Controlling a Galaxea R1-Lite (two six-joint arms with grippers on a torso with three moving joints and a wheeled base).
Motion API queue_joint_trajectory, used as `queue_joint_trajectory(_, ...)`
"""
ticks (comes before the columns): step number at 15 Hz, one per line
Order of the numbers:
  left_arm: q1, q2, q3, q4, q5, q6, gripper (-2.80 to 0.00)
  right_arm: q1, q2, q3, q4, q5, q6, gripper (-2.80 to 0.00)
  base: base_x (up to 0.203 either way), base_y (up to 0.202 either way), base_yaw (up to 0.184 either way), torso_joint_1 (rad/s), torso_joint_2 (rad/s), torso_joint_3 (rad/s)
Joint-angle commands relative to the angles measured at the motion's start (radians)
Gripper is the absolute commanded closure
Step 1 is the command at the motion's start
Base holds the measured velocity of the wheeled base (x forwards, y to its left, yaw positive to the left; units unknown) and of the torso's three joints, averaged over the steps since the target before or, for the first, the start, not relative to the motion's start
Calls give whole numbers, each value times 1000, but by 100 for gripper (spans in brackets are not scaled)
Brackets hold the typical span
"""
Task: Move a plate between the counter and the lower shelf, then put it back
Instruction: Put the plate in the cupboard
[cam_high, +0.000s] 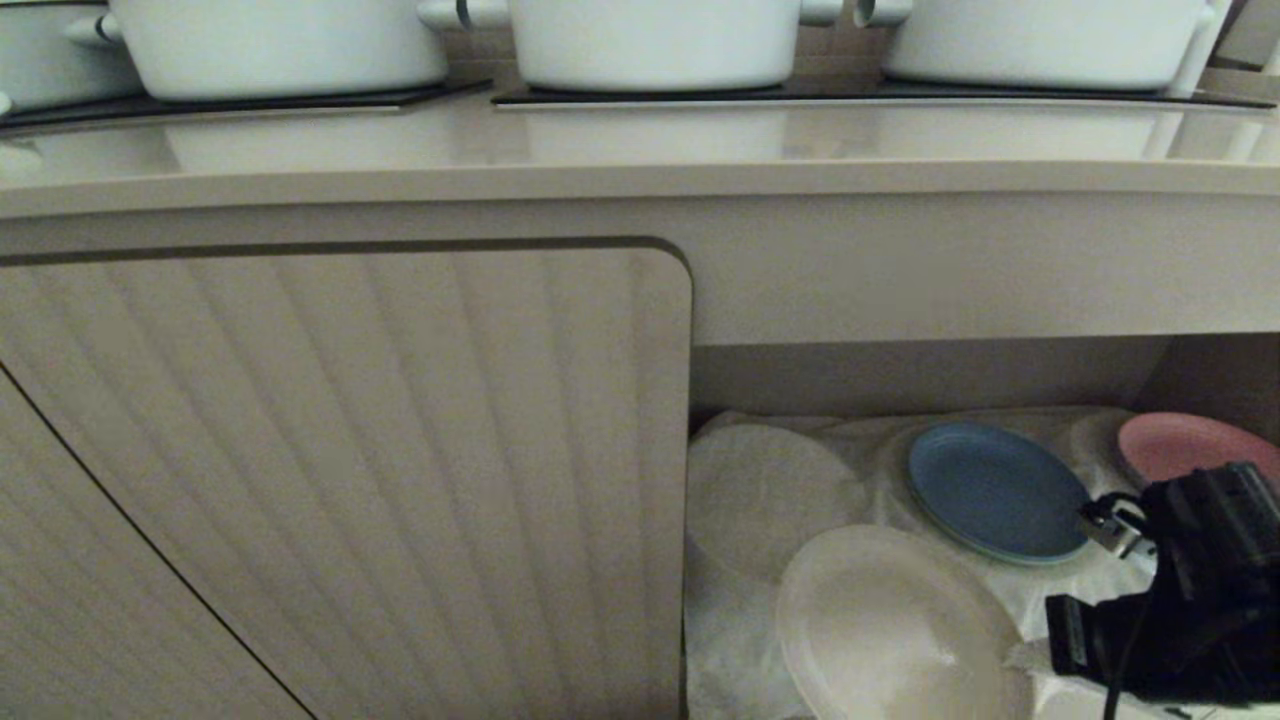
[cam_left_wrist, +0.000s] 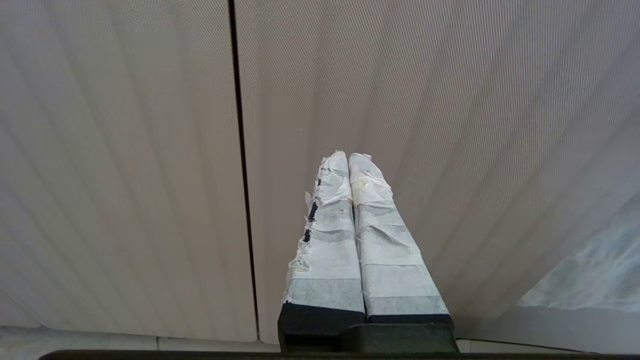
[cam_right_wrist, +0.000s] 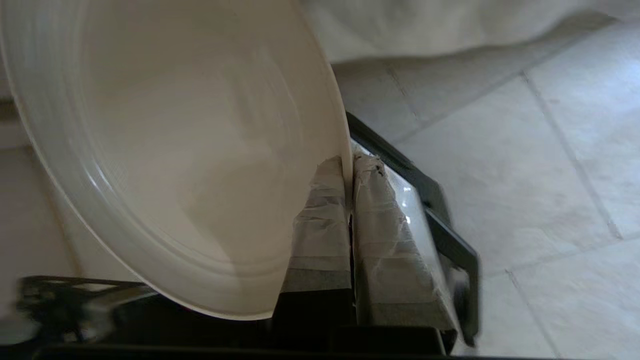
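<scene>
Now plate (cam_right_wrist: 165, 150) rim pinched in right end effector (cam_right_wrist: 348, 167), tilted

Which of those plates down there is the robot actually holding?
The cream plate, nearest the front: the right gripper is pinched shut on its rim. The blue plate and pink plate lie untouched on the white cloth behind.

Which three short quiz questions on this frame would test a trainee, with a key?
1. True or false: the right pincer is clamped on the rim of the plate.
2. Which coloured plate lies nearest the right arm in the lower shelf: A blue, B pink, C green?
3. Fill in: the left pincer faces a ribbed cabinet ____.

Key: 1 true; 2 B, the pink plate; 3 door.
</scene>
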Motion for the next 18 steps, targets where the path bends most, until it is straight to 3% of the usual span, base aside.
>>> queue_joint_trajectory(1,0,0,0,0,1,-1,0,-15,68,-42,-1,39,3,0,0,0,0,0,0,0)
queue_joint_trajectory(5,0,0,-1,0,1,-1,0,-19,139,-97,-13,73,21,0,0,0,0,0,0,0)
queue_joint_trajectory(9,0,0,-1,0,1,-1,0,-21,219,-112,-109,72,22,0,0,0,0,0,0,0)
queue_joint_trajectory(18,0,0,-1,0,1,-1,0,-21,292,-246,-100,74,25,0,0,0,0,0,0,0)
